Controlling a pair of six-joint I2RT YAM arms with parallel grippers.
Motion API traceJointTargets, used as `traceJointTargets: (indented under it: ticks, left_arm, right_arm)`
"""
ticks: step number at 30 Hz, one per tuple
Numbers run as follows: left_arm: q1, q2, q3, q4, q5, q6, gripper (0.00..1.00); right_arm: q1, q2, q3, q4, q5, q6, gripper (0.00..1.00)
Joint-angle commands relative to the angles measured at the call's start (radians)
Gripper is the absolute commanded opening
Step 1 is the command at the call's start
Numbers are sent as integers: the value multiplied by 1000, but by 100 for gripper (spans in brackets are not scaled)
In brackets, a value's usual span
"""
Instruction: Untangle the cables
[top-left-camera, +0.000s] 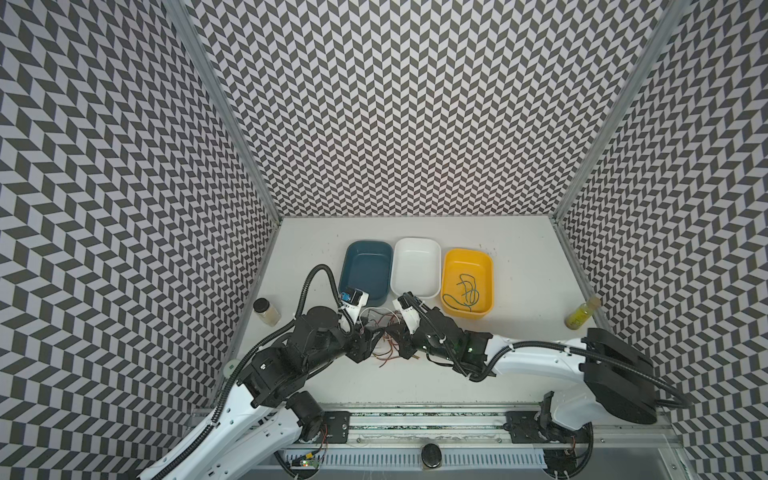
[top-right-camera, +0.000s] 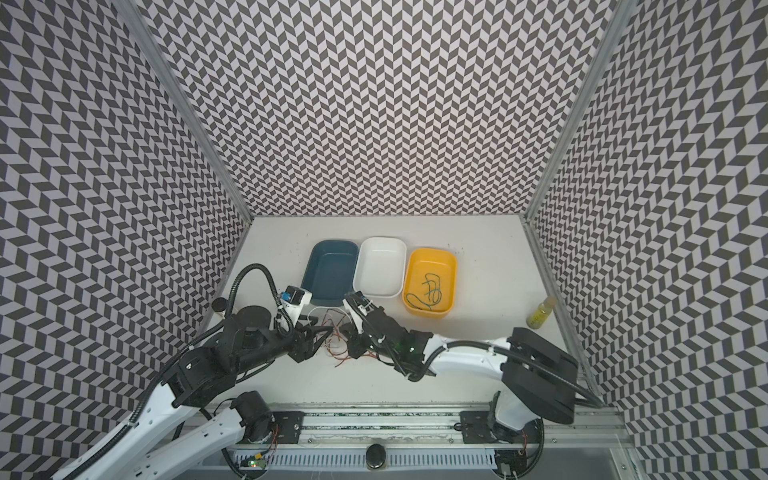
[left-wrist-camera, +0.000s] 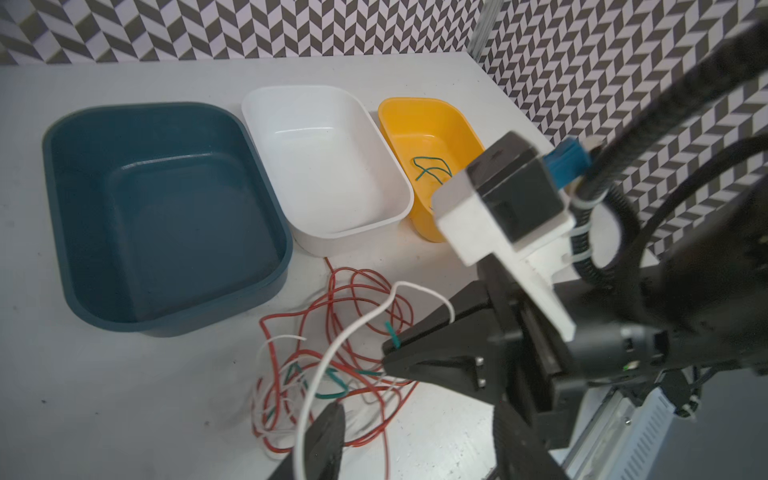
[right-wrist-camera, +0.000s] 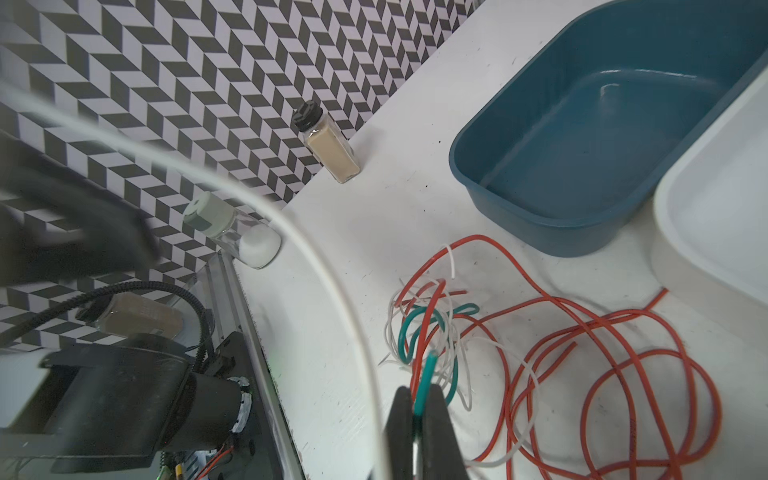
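Okay, so the right pincer (right-wrist-camera: 417, 399) is clamped down on the free end of a green cable (right-wrist-camera: 428, 370). A short stub pokes out past its tips. From the jaws that cable's long axis runs straight ahead into the knot (right-wrist-camera: 432, 328), where it loops back on itself among the thin white strands.

The whole mess sits on the table between the two pincers, just in front of the right one's fingertips. The red cable (right-wrist-camera: 582, 316) sprawls off to the side in big flat loops with no real direction. One end trails toward the white tub (right-wrist-camera: 540, 232).

The left pincer (top-right-camera: 326, 337) looks spread open and isn't gripping anything. A white cable (left-wrist-camera: 332, 345) runs loose past one of its fingers.

Handling-wise, I'd guess these are super light, floppy and a bit slick. Tug one and the whole clump probably slides along with it, or the wire slips out of the jaws. Grabbing right at a free end like this seems smart. I'd have the other pincer pin the red loops near the knot.

One green cable (top-left-camera: 465, 291) is already in the yellow tub (top-left-camera: 453, 255), well beyond both pincers.
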Motion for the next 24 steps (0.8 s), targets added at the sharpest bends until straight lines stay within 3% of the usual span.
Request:
traceJointTargets:
  ticks: [1,6,10,16,24]
  left_arm:
    - [-2,-15,5,-3,-18,2,83]
    - [-1,15,36,-39,-72,-65,98]
    - [-1,91,87,-104,-108,-171,100]
    - [-5,149,13,-5,40,-384,100]
    - [-26,95,-212,212,122,-543,95]
  right_arm:
    - [-4,-117,-58,-58,37,-6,0]
    - [-45,-305,-129,-165,12,5,0]
    - [-113,-444,-189,-212,-40,37,0]
    - [-204,-575,-261,-209,-144,87,0]
    - [-274,-634,-289,-202,-288,181,0]
